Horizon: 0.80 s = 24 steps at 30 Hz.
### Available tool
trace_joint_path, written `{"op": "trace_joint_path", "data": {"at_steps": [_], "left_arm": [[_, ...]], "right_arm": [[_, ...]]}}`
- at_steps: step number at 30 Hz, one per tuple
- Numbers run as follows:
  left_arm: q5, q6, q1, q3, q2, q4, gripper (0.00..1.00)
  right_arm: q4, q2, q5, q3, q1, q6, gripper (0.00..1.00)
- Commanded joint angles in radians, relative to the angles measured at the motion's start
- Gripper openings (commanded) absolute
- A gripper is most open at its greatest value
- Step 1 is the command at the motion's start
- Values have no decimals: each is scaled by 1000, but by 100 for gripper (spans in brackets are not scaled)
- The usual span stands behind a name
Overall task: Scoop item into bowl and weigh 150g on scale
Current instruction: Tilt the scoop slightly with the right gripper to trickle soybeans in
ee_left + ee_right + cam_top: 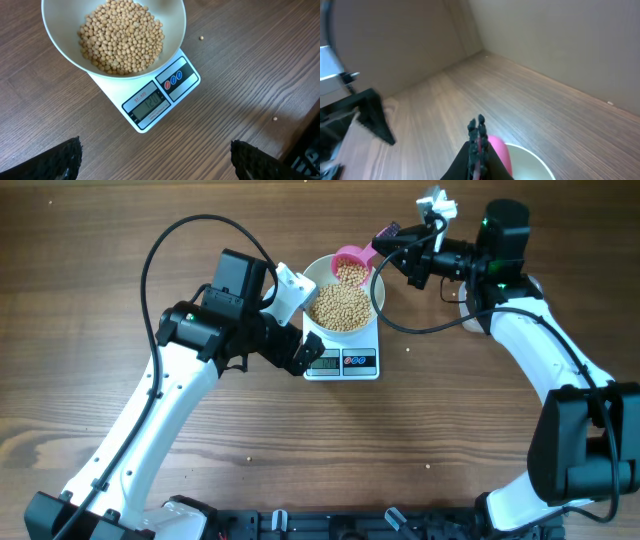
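The left end effector (305,352) is hovering with its fingers (65,157) spread wide and gripping nothing. The scale (150,107) is sitting on the table (450,430) just ahead of and below those open fingers, its display turned toward them and seemingly showing 120, though the slanted digits are hard to read. The bowl (172,35) is resting on the scale beyond the display, holding a heap of beans (122,35). A few stray beans (201,37) are lying on the table to the right of the end effector's line of sight. The right end effector (390,245) is pressing its fingers (477,145) together on the handle of a pink scoop (352,265). The scoop is reaching out ahead of it, carrying beans and tilting over the bowl's far rim.
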Motion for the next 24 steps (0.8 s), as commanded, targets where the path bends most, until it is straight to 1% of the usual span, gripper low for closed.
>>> {"op": "trace_joint_path", "data": {"at_steps": [1,3,10,12,13,15,24], "left_arm": [[15,16,-1,11,-4,2,100],[15,16,-1,11,-4,2,100],[15,16,-1,11,-4,2,100],[15,16,-1,11,-4,2,100],[15,16,-1,11,-4,2,100],[15,16,-1,11,-4,2,100],[15,16,-1,11,-4,2,100]], "right_arm": [[1,-24,-79,10,3,-46,4],[-2,-24,8,10,3,-11,4],[-2,-24,8,10,3,5,4],[-2,-24,-63,10,3,-27,4],[-2,-23,-38,10,3,-20,4],[-2,-22,75,10,3,11,4],[-2,-22,81,10,3,26,4]]}}
